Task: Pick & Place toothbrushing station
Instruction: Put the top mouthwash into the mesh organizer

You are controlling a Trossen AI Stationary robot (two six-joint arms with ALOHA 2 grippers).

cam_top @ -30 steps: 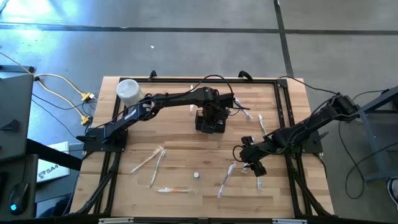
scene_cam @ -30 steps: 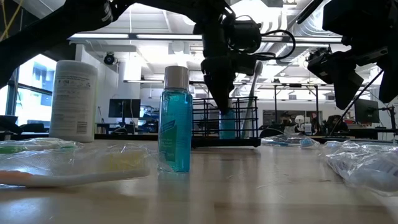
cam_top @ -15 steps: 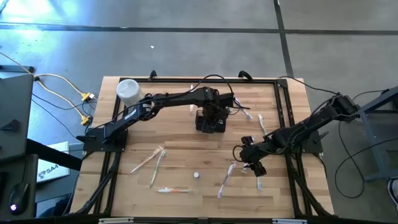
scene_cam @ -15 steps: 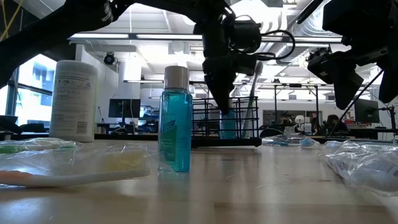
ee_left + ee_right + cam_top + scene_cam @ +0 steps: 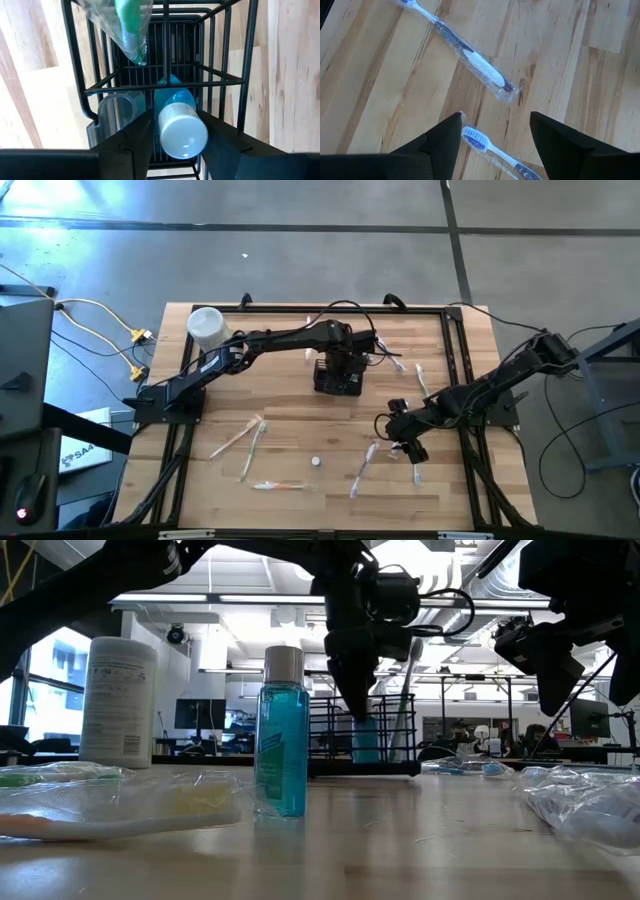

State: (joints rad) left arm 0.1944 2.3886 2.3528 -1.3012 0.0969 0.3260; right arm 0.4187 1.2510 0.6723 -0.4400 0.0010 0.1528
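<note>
Wooden slat table (image 5: 300, 395) carries everything; grey concrete floor around it, office-like room with monitors beyond in the low view. Two dark arms. One black wire-mesh caddy (image 5: 338, 376) at table centre, holding one blue bottle (image 5: 180, 122) and a wrapped toothbrush (image 5: 131, 30). One white container (image 5: 207, 326) at the far left corner. One teal bottle (image 5: 281, 735) (near the low camera). Eight or so wrapped toothbrushes lie scattered. Left gripper (image 5: 340, 365) over the caddy, fingers flanking the blue bottle's cap; grip or release, cannot tell. Right gripper (image 5: 403, 435) spread wide, holding nothing.

Label print on white container (image 5: 119, 700) illegible; no readable text
</note>
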